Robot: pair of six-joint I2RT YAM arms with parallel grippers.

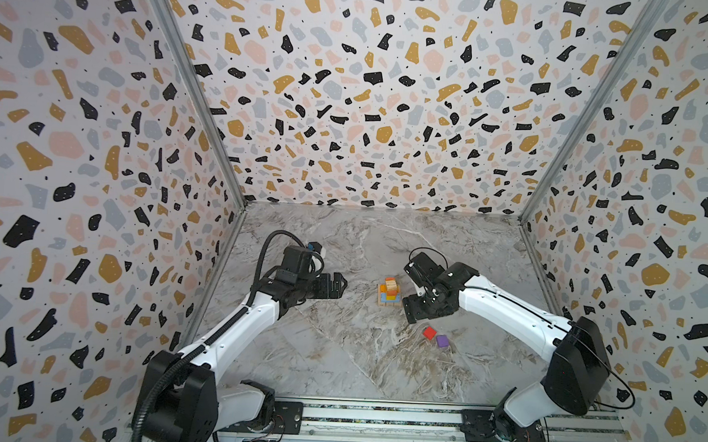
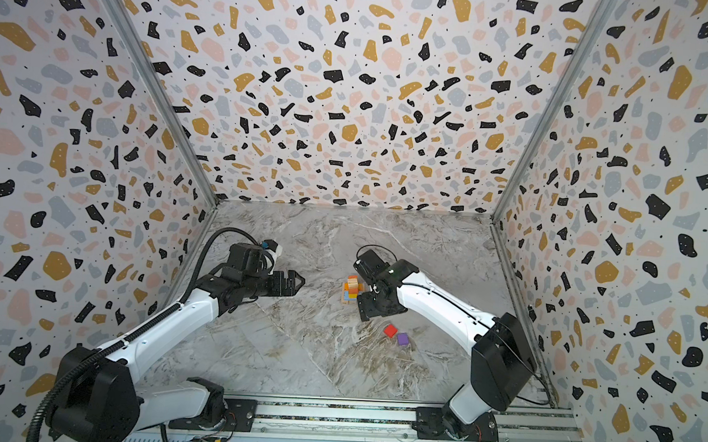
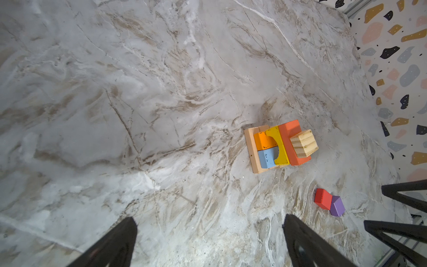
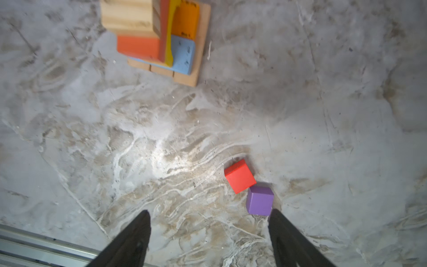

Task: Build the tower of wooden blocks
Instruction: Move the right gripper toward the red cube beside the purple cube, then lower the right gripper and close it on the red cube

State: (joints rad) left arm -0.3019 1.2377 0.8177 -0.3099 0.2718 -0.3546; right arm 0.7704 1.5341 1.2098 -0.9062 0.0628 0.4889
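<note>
Tower (image 1: 389, 292) stands near the middle of the marble table (image 1: 337, 354), between the two arms and nearer the right one. In the left wrist view its widest layer is a flat base of plain tan pieces (image 3: 250, 148). An orange block (image 3: 262, 139) and a blue block (image 3: 265, 158) lie side by side on it. A yellow piece (image 3: 278, 148) is above those, then an orange-red oblong (image 3: 288, 131), and a tan cube (image 3: 303, 143) sits on top, turned slightly askew to the layers beneath.

Two loose blocks lie on the table nearer the rail, well apart from the tower: a red cube (image 4: 240, 176) and a purple cube (image 4: 260, 200), touching at a corner.

The left gripper (image 3: 209, 222) hangs above bare table to the left of the tower, its jaws spread wide with nothing between them.

The right gripper (image 4: 210, 212) is just beside the tower on its right, pointing down at the table. Its jaws are also spread and hold nothing. One fingertip (image 4: 277, 216) looks just beside the purple cube in the right wrist view, but it is well above it; they do not touch.
</note>
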